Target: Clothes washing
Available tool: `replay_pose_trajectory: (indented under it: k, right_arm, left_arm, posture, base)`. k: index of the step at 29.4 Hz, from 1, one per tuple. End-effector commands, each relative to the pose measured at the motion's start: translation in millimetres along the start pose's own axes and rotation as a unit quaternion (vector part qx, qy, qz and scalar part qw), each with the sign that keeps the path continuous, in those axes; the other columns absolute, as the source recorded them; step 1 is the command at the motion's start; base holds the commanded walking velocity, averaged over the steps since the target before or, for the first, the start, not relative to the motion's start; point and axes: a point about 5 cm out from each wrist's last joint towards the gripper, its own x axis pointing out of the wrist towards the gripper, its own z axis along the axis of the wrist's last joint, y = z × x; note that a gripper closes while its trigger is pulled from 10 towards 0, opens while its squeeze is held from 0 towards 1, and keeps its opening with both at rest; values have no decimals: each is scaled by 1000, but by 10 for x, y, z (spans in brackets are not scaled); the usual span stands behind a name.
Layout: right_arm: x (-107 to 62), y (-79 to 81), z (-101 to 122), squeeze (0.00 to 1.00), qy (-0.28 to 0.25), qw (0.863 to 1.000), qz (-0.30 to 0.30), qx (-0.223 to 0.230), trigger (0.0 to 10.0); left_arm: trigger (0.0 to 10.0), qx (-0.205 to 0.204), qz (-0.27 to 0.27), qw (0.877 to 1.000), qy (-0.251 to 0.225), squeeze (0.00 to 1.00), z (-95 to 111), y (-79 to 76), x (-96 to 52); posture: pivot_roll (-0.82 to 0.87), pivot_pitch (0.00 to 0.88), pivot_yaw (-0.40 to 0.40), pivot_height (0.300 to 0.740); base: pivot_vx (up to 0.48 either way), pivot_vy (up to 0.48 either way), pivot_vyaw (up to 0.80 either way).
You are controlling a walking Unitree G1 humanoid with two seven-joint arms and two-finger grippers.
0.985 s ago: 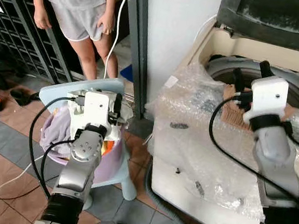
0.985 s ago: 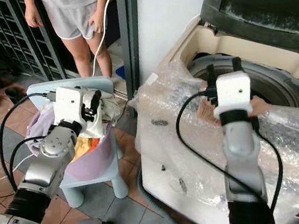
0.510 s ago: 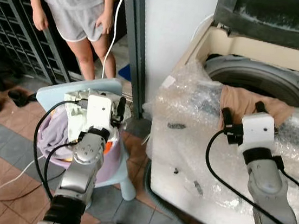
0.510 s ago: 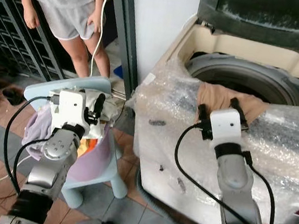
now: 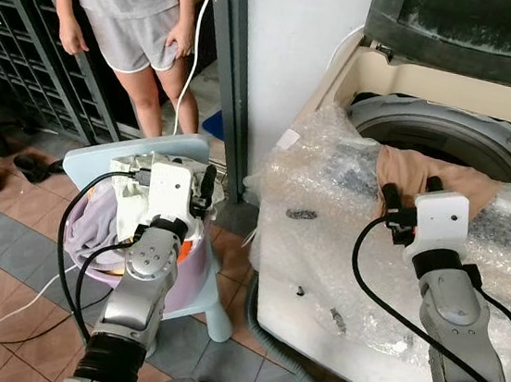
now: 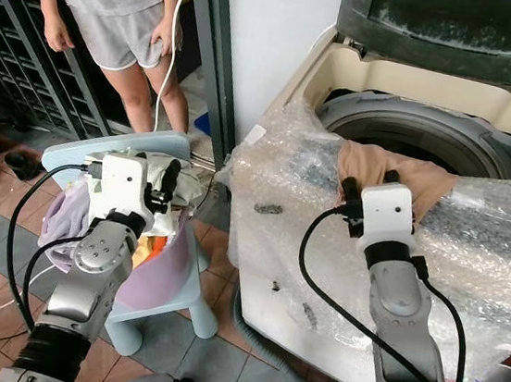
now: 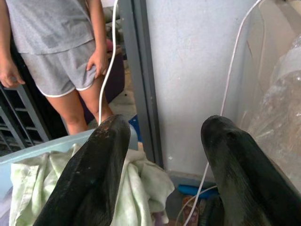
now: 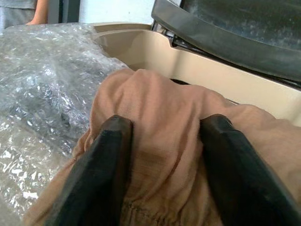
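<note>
The brown cloth (image 5: 416, 173) lies draped over the washer (image 5: 448, 140) rim, half in the drum. Our right gripper (image 5: 410, 193) straddles it, fingers spread, not clenched. Our left gripper (image 5: 202, 184) hovers released over the basket (image 5: 92, 227), where more laundry waits. We read no labels anywhere.

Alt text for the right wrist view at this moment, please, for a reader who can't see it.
The right gripper, its two black fingers spread open, presses on a tan cloth draped over the washing machine rim. Bubble wrap covers the machine's front beside the cloth, and the dark open lid rises behind.
</note>
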Motion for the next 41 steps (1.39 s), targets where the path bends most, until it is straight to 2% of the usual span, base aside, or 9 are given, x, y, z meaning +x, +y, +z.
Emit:
replay_pose_trajectory:
  k: [1,17,30,33,34,35,36,37,41]
  right_arm:
    - [6,-26,-98,0,30,999,-8,12,0]
    - [348,-202,203,0,-14,1000,-17,21,0]
    - [810,-444,882,0,-120,992,34,-8,0]
    - [676,-326,888,0,-128,983,134,-11,3294]
    - [532,-254,802,0,-111,972,208,1,10000]
    - [532,-254,802,0,-111,972,208,1,10000]
    - [375,-225,682,59,-89,963,253,12,10000]
    - [232,-235,547,1000,-66,959,273,22,10000]
    - [127,-313,381,1000,-48,969,244,4,10000]
  left_arm:
    - [10000,9,0,1000,3,0,-20,31,-15]
    - [10000,3,6,1000,7,0,-24,47,-68]
    - [10000,2,25,1000,5,0,-1,115,-71]
    - [10000,4,28,1000,1,0,34,134,-61]
    - [10000,4,29,1000,-5,0,73,143,-62]
    - [10000,4,29,1000,-5,0,73,143,-62]
    - [10000,3,29,1000,-6,0,85,151,-79]
    - [10000,1,29,1000,-4,0,69,157,-107]
    - [10000,1,24,1000,7,0,14,144,-149]
  posture:
    - [-108,0,116,740]
    - [-105,0,90,740]
    - [-96,0,71,740]
    - [-95,0,76,740]
    - [-100,0,77,740]
    - [-100,0,77,740]
    - [-106,0,79,740]
    - [-107,0,80,740]
    - [-114,0,83,740]
  base:
    - [0,0,0]
    - [0,0,0]
    - [0,0,0]
    - [0,0,0]
    - [0,0,0]
    - [0,0,0]
    - [0,0,0]
    - [0,0,0]
    - [0,0,0]
